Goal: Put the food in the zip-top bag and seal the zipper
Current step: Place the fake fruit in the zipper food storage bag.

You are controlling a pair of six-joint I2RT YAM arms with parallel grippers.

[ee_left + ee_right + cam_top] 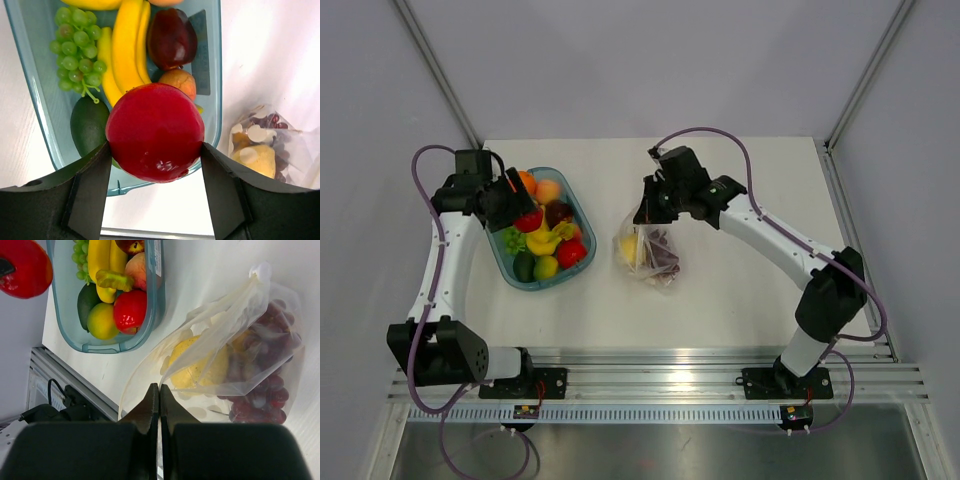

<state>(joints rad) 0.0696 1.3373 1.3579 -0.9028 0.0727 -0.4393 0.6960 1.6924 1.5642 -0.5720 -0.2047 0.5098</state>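
My left gripper (pixel 155 150) is closed on a round red fruit (pixel 155 131), one finger against each side, and holds it above the blue-green bowl (pixel 37 110). From above, that fruit (pixel 529 219) hangs over the bowl's middle. The bowl holds green grapes (pixel 77 45), bananas (pixel 125 50), an avocado (pixel 87 125) and a dark red apple (pixel 170 37). The clear zip-top bag (pixel 235 340) lies at the table's middle with a yellow fruit (pixel 200 365) and purple grapes (pixel 270 385) inside. My right gripper (pixel 159 387) is shut on the bag's mouth edge. I cannot make out the zipper strip.
The bowl (pixel 510 270) sits left of the bag (pixel 650 255), about a hand's width apart. A metal rail (pixel 640 385) runs along the table's near edge. Grey walls close off the back and both sides.
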